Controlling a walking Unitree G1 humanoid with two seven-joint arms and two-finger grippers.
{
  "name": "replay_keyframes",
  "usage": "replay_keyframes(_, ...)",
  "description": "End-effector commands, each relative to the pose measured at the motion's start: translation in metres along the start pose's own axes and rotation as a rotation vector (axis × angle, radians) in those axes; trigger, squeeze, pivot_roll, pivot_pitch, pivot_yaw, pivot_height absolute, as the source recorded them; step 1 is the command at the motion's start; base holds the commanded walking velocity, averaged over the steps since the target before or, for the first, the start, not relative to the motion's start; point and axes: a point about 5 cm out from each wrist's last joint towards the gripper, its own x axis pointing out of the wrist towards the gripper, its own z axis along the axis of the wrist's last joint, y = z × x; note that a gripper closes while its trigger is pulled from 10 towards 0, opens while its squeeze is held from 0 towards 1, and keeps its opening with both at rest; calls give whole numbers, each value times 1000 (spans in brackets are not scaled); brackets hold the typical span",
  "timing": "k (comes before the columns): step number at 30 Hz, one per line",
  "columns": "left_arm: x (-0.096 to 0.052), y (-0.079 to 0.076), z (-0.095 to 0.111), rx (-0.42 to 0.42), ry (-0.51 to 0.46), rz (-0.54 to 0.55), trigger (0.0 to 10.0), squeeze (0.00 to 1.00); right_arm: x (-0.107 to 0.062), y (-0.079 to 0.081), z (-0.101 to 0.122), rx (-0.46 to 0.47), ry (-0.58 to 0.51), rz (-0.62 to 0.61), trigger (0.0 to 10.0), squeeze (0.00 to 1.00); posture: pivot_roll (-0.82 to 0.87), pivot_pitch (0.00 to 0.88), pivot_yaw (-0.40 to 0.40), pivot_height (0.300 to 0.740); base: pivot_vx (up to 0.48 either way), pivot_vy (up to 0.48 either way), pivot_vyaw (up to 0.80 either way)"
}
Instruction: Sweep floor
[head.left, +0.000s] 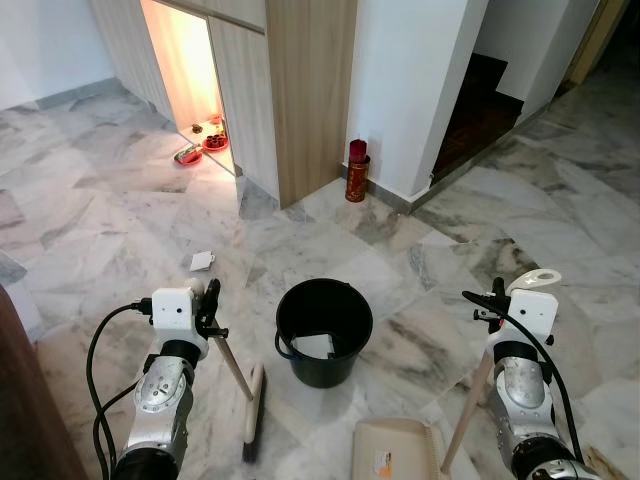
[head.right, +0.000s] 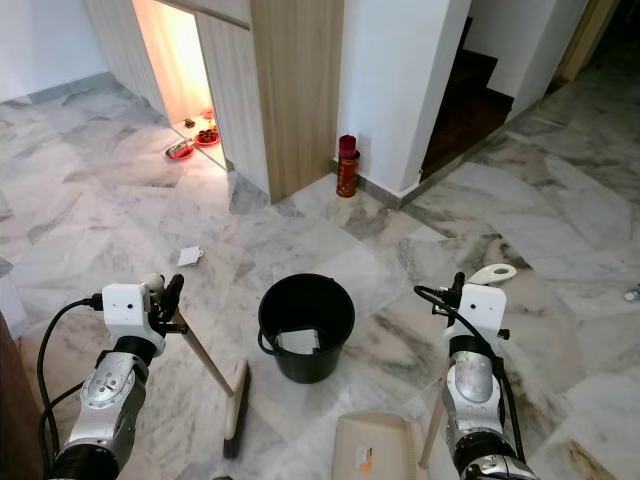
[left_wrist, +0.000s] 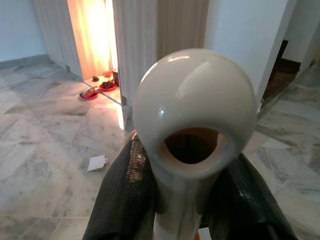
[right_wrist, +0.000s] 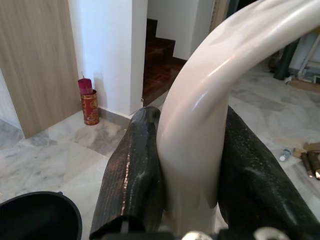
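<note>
Marble floor (head.left: 120, 220) spreads ahead, a paper scrap (head.left: 202, 261) beyond the bucket (head.left: 323, 330). My left gripper (left_wrist: 187, 200) clenches the broom (head.left: 240, 385); my right gripper (right_wrist: 187, 170) clenches the dustpan (head.left: 400, 448) handle. I'd reach past the scrap and draw it back low.

A red cylindrical tin (head.left: 356, 178) with a dark red candle on top stands against the white wall. Small red dishes (head.left: 201, 146) sit in the lit wooden alcove (head.left: 185, 60).
</note>
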Motion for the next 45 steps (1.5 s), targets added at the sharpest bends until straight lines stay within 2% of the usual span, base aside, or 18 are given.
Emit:
replay_keyframes(1, 2, 0, 3, 5, -13, -1, 10000, 0, 4, -1, 5, 6, -23, -4, 10000, 0, 3, 0, -15, 740, -251, 0, 0)
replay_keyframes(18, 2, 2, 1, 15, 6, 7, 10000, 0, 4, 0, 2, 18, 14, -5, 10000, 0, 2, 0, -16, 740, -14, 0, -28)
replay_keyframes(39, 4, -3, -1, 18, 14, -15, 10000, 0, 4, 0, -1, 2, 40, 3, 10000, 0, -1, 0, -18, 740, 0, 0, -782)
replay_keyframes(45, 5, -5, 0, 20, 8, -26, 10000, 0, 5, 2, 0, -1, 39, 6, 10000, 0, 1, 0, -19, 740, 0, -311, -781)
